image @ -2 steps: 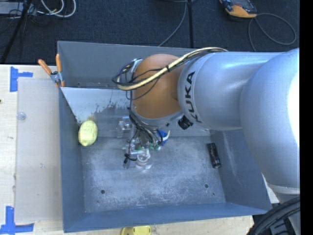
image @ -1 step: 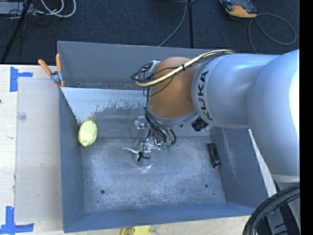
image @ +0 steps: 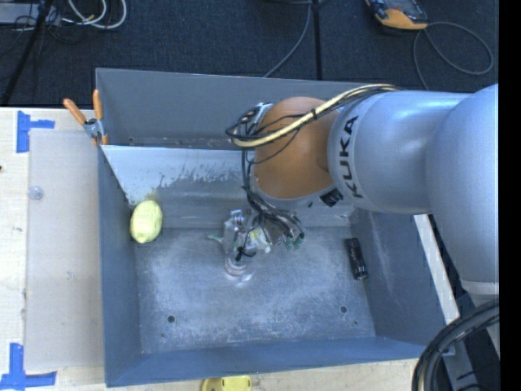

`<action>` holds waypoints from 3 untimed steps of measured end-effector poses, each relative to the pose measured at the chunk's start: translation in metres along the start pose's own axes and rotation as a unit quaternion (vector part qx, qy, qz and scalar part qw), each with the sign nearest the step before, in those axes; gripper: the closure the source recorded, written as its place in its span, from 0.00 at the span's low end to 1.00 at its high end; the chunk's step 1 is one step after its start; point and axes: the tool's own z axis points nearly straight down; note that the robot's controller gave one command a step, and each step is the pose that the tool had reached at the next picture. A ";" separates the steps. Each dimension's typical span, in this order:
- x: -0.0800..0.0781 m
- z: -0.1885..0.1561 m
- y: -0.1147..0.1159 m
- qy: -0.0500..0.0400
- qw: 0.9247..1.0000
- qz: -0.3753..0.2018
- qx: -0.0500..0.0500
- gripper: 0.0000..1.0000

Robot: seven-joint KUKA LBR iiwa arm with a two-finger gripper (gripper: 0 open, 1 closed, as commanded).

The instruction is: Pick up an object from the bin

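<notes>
Our gripper (image: 238, 259) hangs low over bare floor at the middle of the bin (image: 122, 316); we cannot tell whether it is open or closed. A yellow-green lump (image: 146, 221) lies well to its left, long axis near-to-far. A black bar (image: 355, 258) lies to its right, pointing likewise.

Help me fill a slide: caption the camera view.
Gripper low, midway in the grey bin, between a yellow-green lump and a black bar.

The bin (image: 285, 316) is lit brightly and evenly from above. A pale glare is seen on its sloped back wall, and faint shadow is cast beneath the arm (image: 407, 153).
</notes>
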 end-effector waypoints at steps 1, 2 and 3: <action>0.000 0.000 -0.001 0.000 1.000 0.002 0.000 0.00; 0.000 0.000 -0.001 0.000 1.000 0.002 0.000 0.00; 0.000 0.008 -0.015 0.000 0.999 0.050 -0.001 0.00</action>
